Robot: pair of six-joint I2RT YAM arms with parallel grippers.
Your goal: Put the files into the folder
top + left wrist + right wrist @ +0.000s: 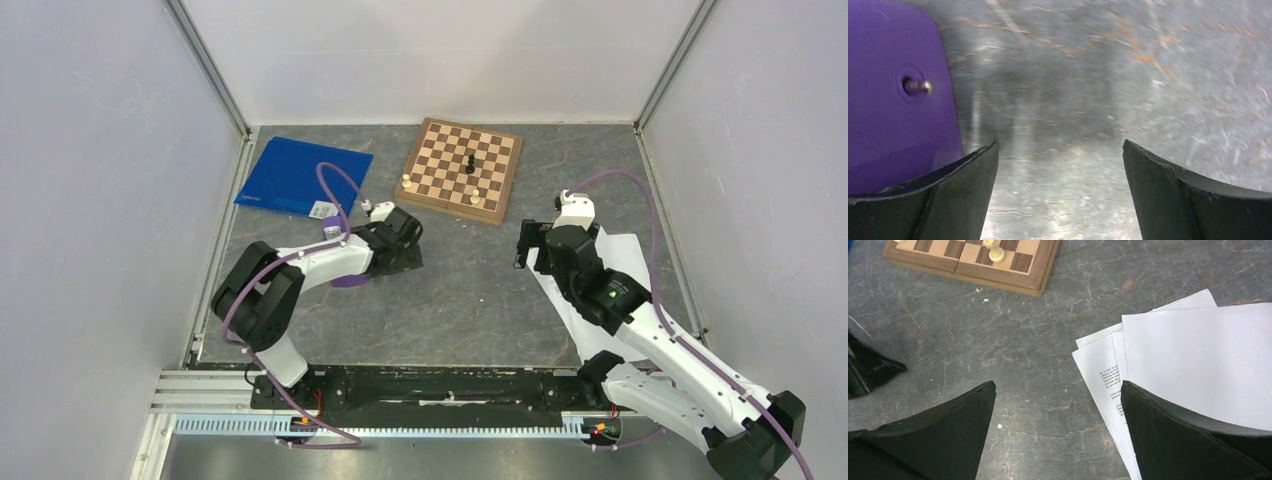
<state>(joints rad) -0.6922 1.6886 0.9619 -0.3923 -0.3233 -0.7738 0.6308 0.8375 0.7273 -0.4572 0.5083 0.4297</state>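
Right gripper (1058, 384) fingers are nearest the lens; they stand spread wide and hold nothing; one finger hangs over the left edge of the files (1198, 355), the other over bare table (998, 340).

Left gripper (1060, 145) is likewise spread and empty, low over bare table, near the folder's near-right corner.

Location of task items: the files lie flat at the right of the table, partly under the right arm; the folder (300, 175) lies far left beside the wall, well apart from the files, and appears closed; a chessboard (462, 168) with a few pieces stands between the two, at the far side.

Probable faults, as judged:
- Sheets are fanned, not squared; a pinch at one edge may lift the top sheet only and leave the rest.
- Sheets lie flush on the table; a finger driven down may crease or push them rather than get beneath.
- Floppy paper carried leftward may sag and sweep the chessboard pieces.
- Folder not opened first; the sheets would then slide over the glossy cover.
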